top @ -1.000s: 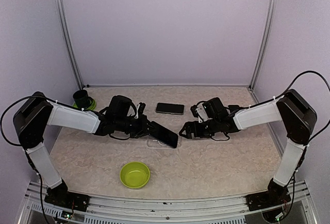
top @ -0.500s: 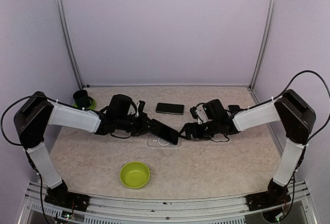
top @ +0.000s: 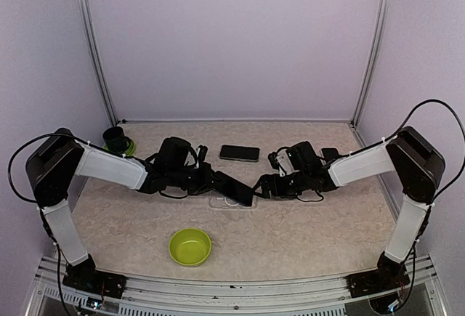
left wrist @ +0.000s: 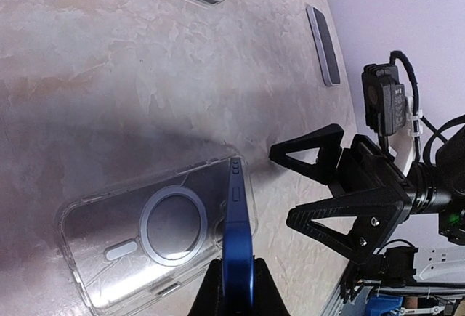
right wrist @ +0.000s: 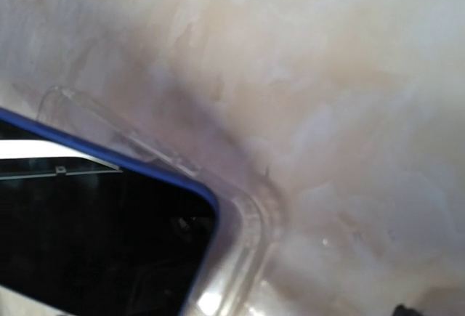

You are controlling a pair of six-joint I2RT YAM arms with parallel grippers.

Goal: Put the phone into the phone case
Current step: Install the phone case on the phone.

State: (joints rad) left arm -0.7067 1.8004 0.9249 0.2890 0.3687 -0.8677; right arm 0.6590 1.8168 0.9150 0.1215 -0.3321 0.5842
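Marbled beige tabletop (top: 312, 221) sits inside a lilac-walled booth. At its middle the left claw (left wrist: 237, 287) is clenched on the phone (left wrist: 239, 229). It pinches one end so that the blue-edged handset is tilted, far end down, over the case (left wrist: 145, 232). That clear case lies flat, open side up, directly under the phone.

In the right wrist view a lower corner of the phone appears to rest just inside the case's rounded corner, while the rest of the body stands out of the rim. The right claw (left wrist: 285, 185) waits just beside the case's far end with its jaws spread, grasping nothing. Whether it touches the case I cannot tell.

Farther out, a second phone (top: 239, 153) lies flat toward the back wall, a green bowl (top: 190, 247) sits near the front, and a dark cup (top: 115, 139) stands at the back left.

As I read it, the pick-up and alignment are done and insertion has begun at one edge. What is left is to lower the phone flat, press until all corners seat, and let go.
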